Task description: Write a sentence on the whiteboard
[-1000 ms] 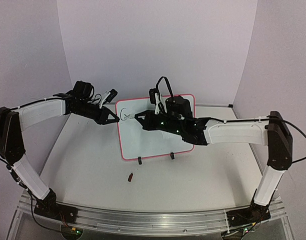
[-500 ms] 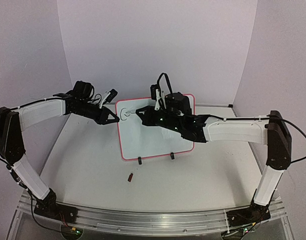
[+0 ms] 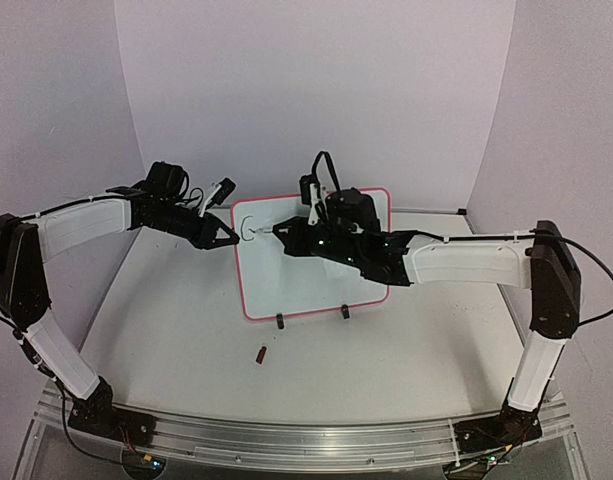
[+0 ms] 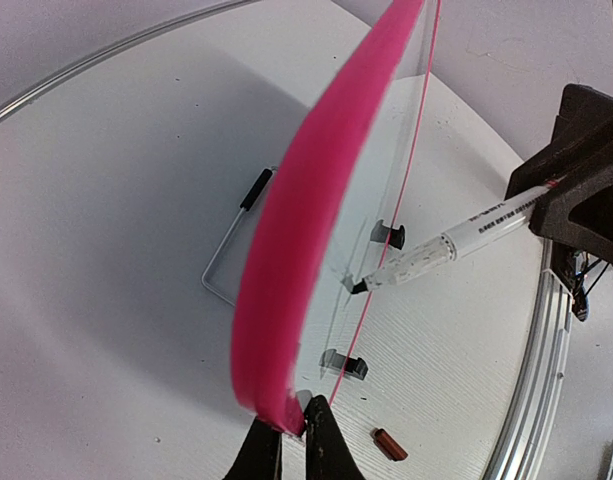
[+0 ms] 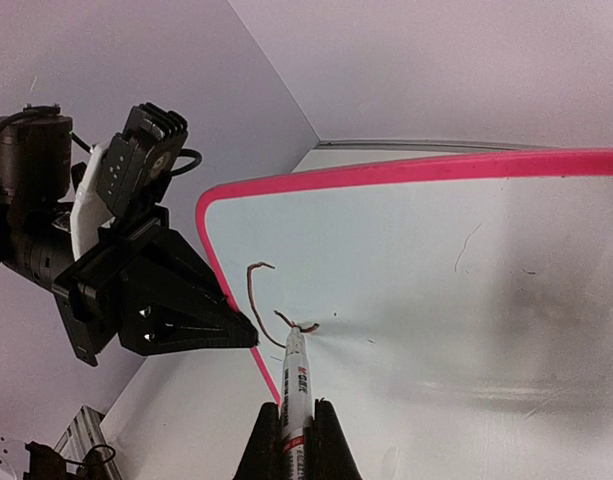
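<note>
The whiteboard (image 3: 296, 285), glossy white with a pink frame, stands on two black clip feet (image 3: 281, 321) at the table's middle. My left gripper (image 3: 233, 241) is shut on its left frame edge (image 4: 306, 230), pinching the rim between its fingertips (image 4: 293, 445). My right gripper (image 5: 294, 445) is shut on a white marker (image 5: 293, 385), whose tip touches the board near the upper left corner. Of the sentence, only two dark strokes show, a curve like a C and a short one like a v, right at the marker tip. The left wrist view shows the marker (image 4: 456, 240) from the side, with my right gripper (image 4: 576, 190) behind it.
A small dark red cap (image 3: 261, 353) lies on the table in front of the board, also seen in the left wrist view as the cap (image 4: 390, 444). A thin wire bracket (image 4: 221, 262) lies behind the board. The metal rail (image 3: 286, 440) runs along the near edge.
My right gripper has shifted slightly with the marker, its tip moving along the board beside the curved stroke. The left arm and the board have not moved.
</note>
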`<control>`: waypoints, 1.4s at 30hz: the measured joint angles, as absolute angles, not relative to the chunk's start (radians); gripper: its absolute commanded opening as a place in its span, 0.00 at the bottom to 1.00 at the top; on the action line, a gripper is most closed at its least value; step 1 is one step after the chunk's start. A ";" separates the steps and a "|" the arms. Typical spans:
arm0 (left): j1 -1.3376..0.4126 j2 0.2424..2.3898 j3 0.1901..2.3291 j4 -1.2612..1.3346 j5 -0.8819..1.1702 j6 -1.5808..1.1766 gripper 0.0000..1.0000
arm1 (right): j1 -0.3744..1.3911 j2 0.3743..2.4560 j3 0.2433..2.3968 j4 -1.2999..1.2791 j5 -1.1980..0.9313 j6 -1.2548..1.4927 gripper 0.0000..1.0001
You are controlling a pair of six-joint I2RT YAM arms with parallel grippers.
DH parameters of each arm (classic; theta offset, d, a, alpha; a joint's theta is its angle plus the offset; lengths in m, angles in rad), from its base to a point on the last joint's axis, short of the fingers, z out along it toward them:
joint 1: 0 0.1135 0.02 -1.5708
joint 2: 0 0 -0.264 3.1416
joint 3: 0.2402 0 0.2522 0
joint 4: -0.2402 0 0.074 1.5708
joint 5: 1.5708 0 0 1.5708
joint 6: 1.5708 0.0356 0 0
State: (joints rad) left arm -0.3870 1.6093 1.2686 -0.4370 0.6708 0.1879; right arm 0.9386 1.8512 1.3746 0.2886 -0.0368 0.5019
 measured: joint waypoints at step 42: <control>-0.387 1.609 1.269 -0.437 0.670 0.192 0.00 | 0.939 1.780 1.346 0.233 -0.030 0.497 0.00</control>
